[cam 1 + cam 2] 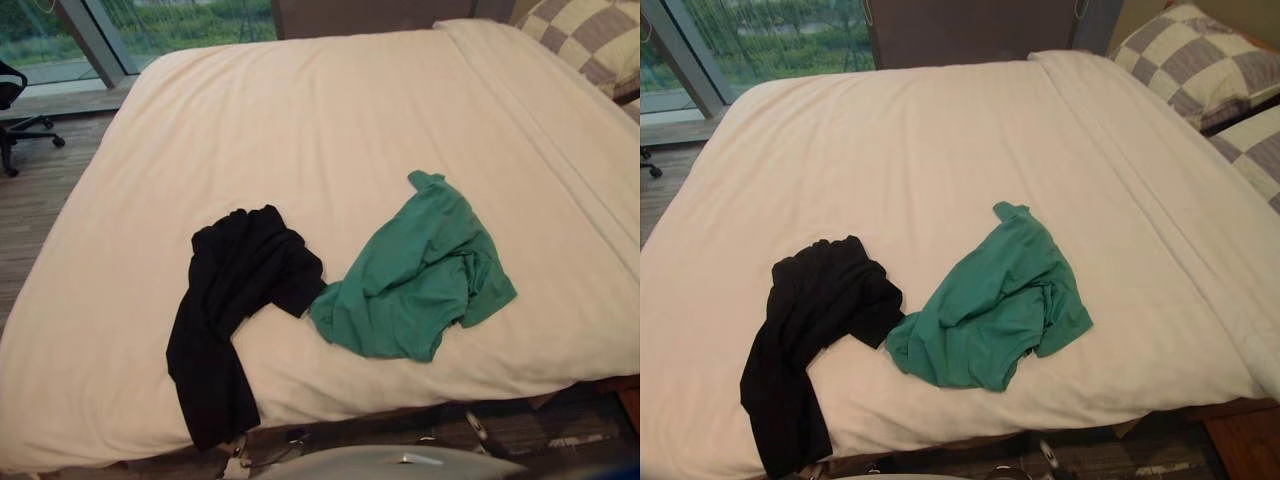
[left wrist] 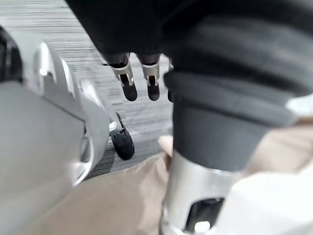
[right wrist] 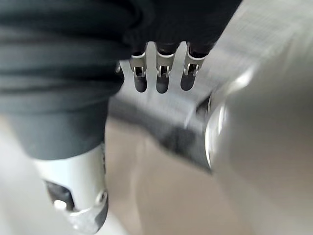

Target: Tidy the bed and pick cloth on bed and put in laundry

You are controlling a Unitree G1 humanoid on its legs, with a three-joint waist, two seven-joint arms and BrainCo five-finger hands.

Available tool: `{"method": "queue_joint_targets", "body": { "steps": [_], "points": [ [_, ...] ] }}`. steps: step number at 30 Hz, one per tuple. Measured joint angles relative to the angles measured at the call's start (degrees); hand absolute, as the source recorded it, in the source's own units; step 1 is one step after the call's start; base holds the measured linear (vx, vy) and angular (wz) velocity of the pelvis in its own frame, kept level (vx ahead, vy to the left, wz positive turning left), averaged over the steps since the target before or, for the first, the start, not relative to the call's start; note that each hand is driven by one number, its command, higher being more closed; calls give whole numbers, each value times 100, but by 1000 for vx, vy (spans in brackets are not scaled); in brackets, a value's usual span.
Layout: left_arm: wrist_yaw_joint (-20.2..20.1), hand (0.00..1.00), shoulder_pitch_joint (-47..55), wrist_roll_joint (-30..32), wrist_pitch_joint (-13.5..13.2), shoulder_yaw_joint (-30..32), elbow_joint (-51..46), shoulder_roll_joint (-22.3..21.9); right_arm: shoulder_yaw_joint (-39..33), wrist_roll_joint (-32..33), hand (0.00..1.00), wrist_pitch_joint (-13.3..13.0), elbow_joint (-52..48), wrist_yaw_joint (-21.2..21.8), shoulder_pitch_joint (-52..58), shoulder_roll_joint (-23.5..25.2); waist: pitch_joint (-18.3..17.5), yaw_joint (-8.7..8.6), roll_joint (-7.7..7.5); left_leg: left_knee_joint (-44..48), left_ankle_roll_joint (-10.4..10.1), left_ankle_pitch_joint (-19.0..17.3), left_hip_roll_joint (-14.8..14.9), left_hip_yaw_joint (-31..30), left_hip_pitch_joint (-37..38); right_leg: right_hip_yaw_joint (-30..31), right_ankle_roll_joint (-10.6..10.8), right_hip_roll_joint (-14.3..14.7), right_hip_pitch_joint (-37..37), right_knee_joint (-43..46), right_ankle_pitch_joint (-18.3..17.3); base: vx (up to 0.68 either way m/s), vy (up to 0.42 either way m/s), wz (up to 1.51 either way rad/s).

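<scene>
While the left hand point(image 2: 128, 82) and the right hand point(image 3: 161, 74) are held open and empty, the pickup is judged not yet begun, the black garment point(image 1: 235, 300) at seven o'clock and the green T-shirt point(image 1: 420, 275) at five o'clock on the bed point(image 1: 300, 120) awaiting a reach.

Soft daylight from the window point(image 1: 160, 25) beyond the bed point(image 1: 330, 120) lights it evenly, leaving faint shadows in its creases.

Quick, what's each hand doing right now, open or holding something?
Left hand: open, holding nothing.
Right hand: open, holding nothing.
</scene>
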Motion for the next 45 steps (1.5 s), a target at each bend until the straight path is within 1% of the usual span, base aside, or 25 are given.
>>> {"method": "queue_joint_targets", "body": {
  "steps": [2,4,6,8,9,11,13,15,19,21,23,25,26,28,29,30,33,34,35,36,37,38,42,44,45],
  "points": [
    [43,0,-215,454,-8,177,-59,144,-623,102,0,-151,-110,-393,-4,-56,-42,1,17,-3,0,0,51,92,19,21,-63,78,106,-226,177,70,10,-15],
    [-14,0,-324,600,52,171,-193,326,-937,85,0,-297,-318,-613,-25,-95,-43,3,19,-14,0,0,94,185,69,78,-98,133,136,-326,265,4,11,-25],
    [-242,0,-220,948,118,163,-227,484,-1140,6,0,-389,-592,-746,-31,-241,-54,-23,11,-35,-18,-13,120,273,92,103,-104,157,125,-348,286,-50,11,-18],
    [-793,0,-235,1267,123,-24,-441,612,-1458,-495,0,-522,-1063,-989,-31,-512,-59,-5,13,-38,-56,-50,156,324,59,149,-91,191,79,-350,294,-85,12,-4],
    [-900,0,-233,1277,122,-102,-441,667,-1508,-592,0,-535,-1177,-1027,-36,-562,-59,-5,14,-39,-57,-52,162,334,61,156,-87,197,75,-351,297,-112,14,-4],
    [-1437,0,-186,1269,97,-374,-449,892,-1679,-1163,0,-656,-1702,-1121,-55,-824,-86,50,24,-39,-84,-121,222,445,71,208,-160,250,23,-387,261,-126,14,-13],
    [-1669,0,-97,1169,41,-526,-577,937,-1742,-1430,0,-701,-1919,-1189,-55,-940,-96,81,27,-38,-93,-114,261,488,47,256,-185,291,-44,-377,260,-66,-8,-10],
    [-1783,0,187,1078,-170,-798,-911,942,-1959,-1796,0,-727,-2242,-1229,-61,-1037,-120,129,15,-36,-107,-105,320,596,1,348,-257,351,-127,-366,243,-19,-21,-9],
    [-1739,0,335,885,-402,-1046,-956,942,-2212,-2172,0,-737,-2354,-1215,-93,-1176,-134,128,0,-32,-142,-131,321,593,-9,388,-342,359,-133,-337,183,76,-6,1],
    [-1755,0,526,611,-589,-1244,-1009,937,-2220,-2469,0,-738,-2374,-1220,-105,-1177,-163,139,-2,-2,-157,-106,310,590,-11,428,-312,359,-131,-299,203,187,-13,-4],
    [-1709,0,683,615,-603,-1312,-1149,938,-2234,-2604,0,-738,-2375,-1221,-103,-1178,-195,141,-5,1,-158,-109,304,575,-19,498,-316,359,-126,-292,201,155,-4,8],
    [-1432,0,711,726,-620,-1401,-1155,937,-2278,-2634,0,-738,-2375,-1218,-146,-1188,-266,150,12,2,-158,-109,303,559,-19,510,-318,359,-119,-250,203,147,1,14],
    [-1066,0,727,889,-592,-1425,-1153,926,-2336,-2778,0,-736,-2375,-1216,-239,-1201,-358,142,48,2,-157,-110,304,552,6,566,-319,359,-112,-180,203,90,7,8],
    [-994,0,760,982,-541,-1392,-1118,899,-2335,-2837,0,-729,-2375,-1191,-313,-1250,-399,142,94,2,-152,-113,304,554,50,669,-320,360,-107,-111,204,93,12,5],
    [-968,0,749,1129,-409,-1215,-1046,848,-2335,-2837,0,-719,-2375,-1166,-323,-1330,-451,143,143,2,-137,-131,304,543,74,687,-320,358,-91,-72,204,65,11,6],
    [-954,0,721,1217,-368,-1116,-960,835,-2335,-2837,0,-713,-2374,-1158,-323,-1361,-481,140,165,2,-136,-134,304,530,75,689,-320,357,-87,-63,204,64,2,9],
    [-766,0,516,1306,-213,-294,-416,813,-2379,-2838,0,-695,-2339,-1073,-323,-1460,-591,107,238,1,-134,-135,308,441,108,687,-319,357,-30,-49,204,28,-17,7],
    [-628,0,471,1296,-85,-18,-382,779,-2381,-2838,0,-694,-2322,-1043,-325,-1483,-598,100,254,0,-134,-135,308,442,135,685,-319,356,-8,-50,204,0,0,0],
    [-469,0,435,1279,161,411,-371,709,-2382,-2838,0,-693,-2292,-1011,-326,-1514,-598,103,258,-1,-134,-135,304,432,157,662,-319,351,33,-76,204,0,0,0],
    [-428,0,428,1254,234,534,-358,688,-2384,-2838,0,-693,-2292,-1008,-326,-1514,-603,94,271,-2,-134,-135,300,422,157,641,-319,348,52,-96,204,-48,-17,2],
    [-381,0,415,1152,388,820,-274,651,-2413,-2837,0,-692,-2291,-1001,-330,-1514,-630,44,286,-4,-135,-177,295,426,118,635,-317,351,73,-144,203,-72,-15,3],
    [-312,0,419,920,684,1258,-58,626,-2460,-2835,0,-675,-2223,-1003,-372,-1513,-669,11,307,-32,-146,-205,269,412,78,602,-313,335,90,-254,201,-93,-15,1],
    [-69,0,494,274,1158,2010,236,493,-2748,-2829,0,-629,-1882,-1011,-393,-1510,-670,-36,258,-37,-130,-140,228,275,-61,408,-256,298,133,-428,195,-75,-25,14],
    [7,0,566,24,1141,2073,238,417,-2773,-2829,0,-616,-1781,-1018,-400,-1510,-691,-42,212,-38,-138,-118,229,215,-61,337,-217,298,195,-477,171,-55,-31,21],
    [68,0,567,-217,981,2133,241,428,-2772,-2829,0,-571,-1689,-1020,-447,-1509,-721,-45,167,-38,-150,-89,237,162,-81,294,-186,306,200,-505,151,-58,-33,19]
  ]
}}
